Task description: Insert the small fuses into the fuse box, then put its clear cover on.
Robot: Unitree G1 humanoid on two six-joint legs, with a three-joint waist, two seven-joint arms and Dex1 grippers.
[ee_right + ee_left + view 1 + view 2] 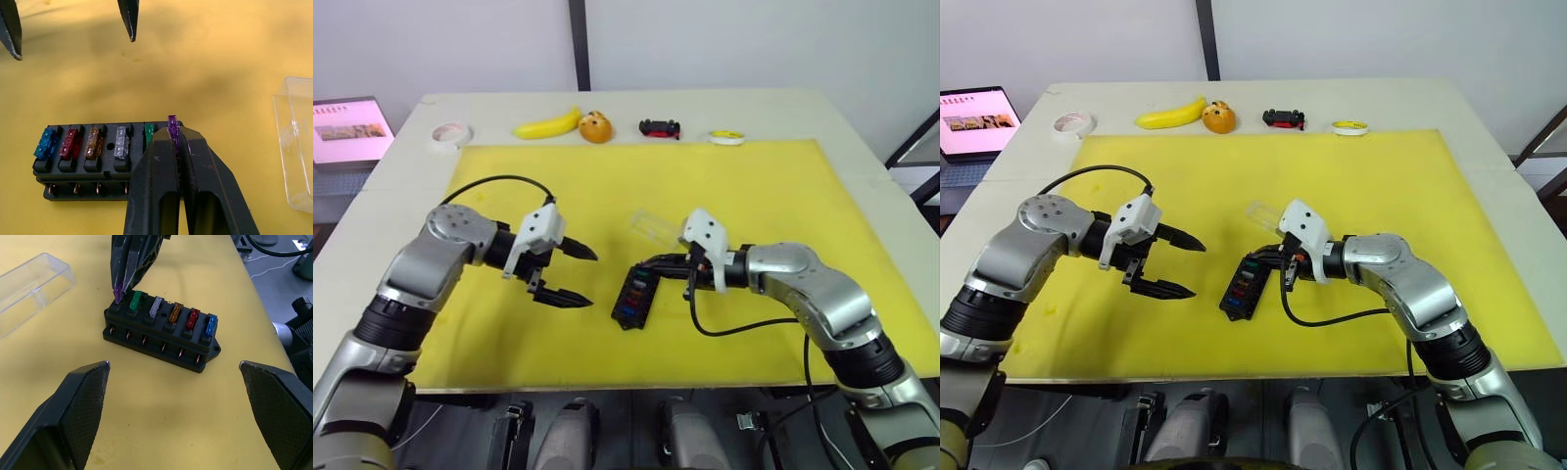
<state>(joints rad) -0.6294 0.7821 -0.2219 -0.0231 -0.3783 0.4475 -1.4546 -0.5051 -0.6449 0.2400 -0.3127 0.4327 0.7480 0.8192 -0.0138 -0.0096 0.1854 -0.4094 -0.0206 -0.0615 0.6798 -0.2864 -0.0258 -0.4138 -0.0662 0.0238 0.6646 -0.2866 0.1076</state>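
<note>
A purple fuse (172,128) is pinched by the right gripper (175,142) at the fuse box (159,335); the left gripper (570,274) is held wide open, empty.

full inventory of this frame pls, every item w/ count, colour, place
fuse box: 1, black, on the yellow mat near its middle, between the two grippers
fuses seated in box: 5, green, grey, amber, red, blue, in a row
purple fuse: 1, pinched by the right gripper at the end slot
clear cover: 1, transparent, on the mat just behind the box
yellow mat: 1, covers most of the table
banana: 1, yellow, far edge of table
orange fruit: 1, beside the banana
toy car: 1, black and red, far edge
tape rolls: 2, white far left, yellow far right
laptop: 1, off the table's left
left gripper: open, hovering left of box
right gripper: shut on the fuse
</note>
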